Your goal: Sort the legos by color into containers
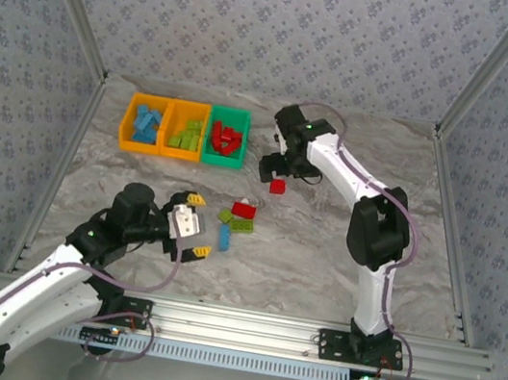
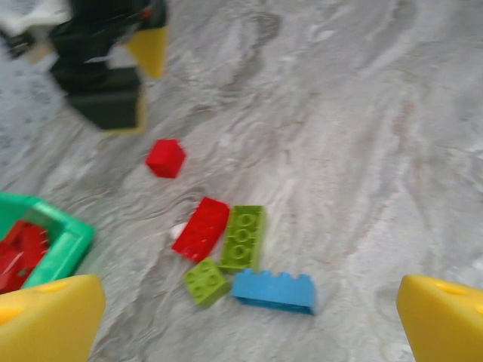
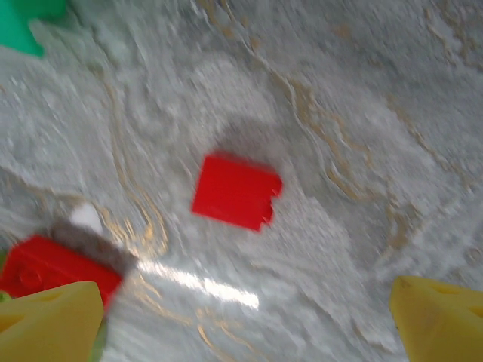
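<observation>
All three containers [image 1: 182, 155] overhead (wrists: green corner [image 2: 72, 243])

Containers [image 1: 182, 155] in a row back left, loose legos [image 1: 242, 212] before them, single brick [image 1: 278, 186] behind those, rightward.

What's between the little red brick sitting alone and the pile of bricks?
Nothing: just bare table between the lone red brick and the pile, in the left wrist view.

R wrist view blurred; green bin [image 3: 23, 23] cut off at top-left corner.
</observation>
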Controlling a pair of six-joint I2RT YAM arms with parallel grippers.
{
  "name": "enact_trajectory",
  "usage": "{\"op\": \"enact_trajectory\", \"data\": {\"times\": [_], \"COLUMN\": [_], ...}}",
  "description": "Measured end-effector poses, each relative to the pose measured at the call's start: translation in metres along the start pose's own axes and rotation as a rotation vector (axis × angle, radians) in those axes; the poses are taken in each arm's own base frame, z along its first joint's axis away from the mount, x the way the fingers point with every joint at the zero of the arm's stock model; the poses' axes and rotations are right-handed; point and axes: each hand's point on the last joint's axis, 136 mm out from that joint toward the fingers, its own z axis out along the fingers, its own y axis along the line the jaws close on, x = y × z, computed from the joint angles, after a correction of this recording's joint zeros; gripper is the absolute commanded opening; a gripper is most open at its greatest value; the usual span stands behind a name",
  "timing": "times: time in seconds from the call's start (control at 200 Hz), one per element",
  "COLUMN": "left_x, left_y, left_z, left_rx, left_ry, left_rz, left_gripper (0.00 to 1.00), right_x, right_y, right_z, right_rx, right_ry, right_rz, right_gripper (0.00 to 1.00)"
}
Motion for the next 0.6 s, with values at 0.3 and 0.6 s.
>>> {"op": "enact_trajectory", "data": {"times": [0.3, 0.6], "left_x": [0.003, 0.000], "left_y": [-0.008, -0.006], "left_z": [0.000, -0.001], "left_rx": [0.039, 0.034], "left_ry": [0.010, 0.004], "left_rz": [0.025, 0.037], "left_gripper": [0.99, 0.99], "right_x": [-0.002, 0.001], "right_y": [0.002, 0.001], "right_z": [0.060, 0.070], "right_rx": [0.013, 0.026], "right_ry": [0.012, 0.015], "right_rz": [0.098, 0.139], "right_gripper": [0.77, 0.55]}}
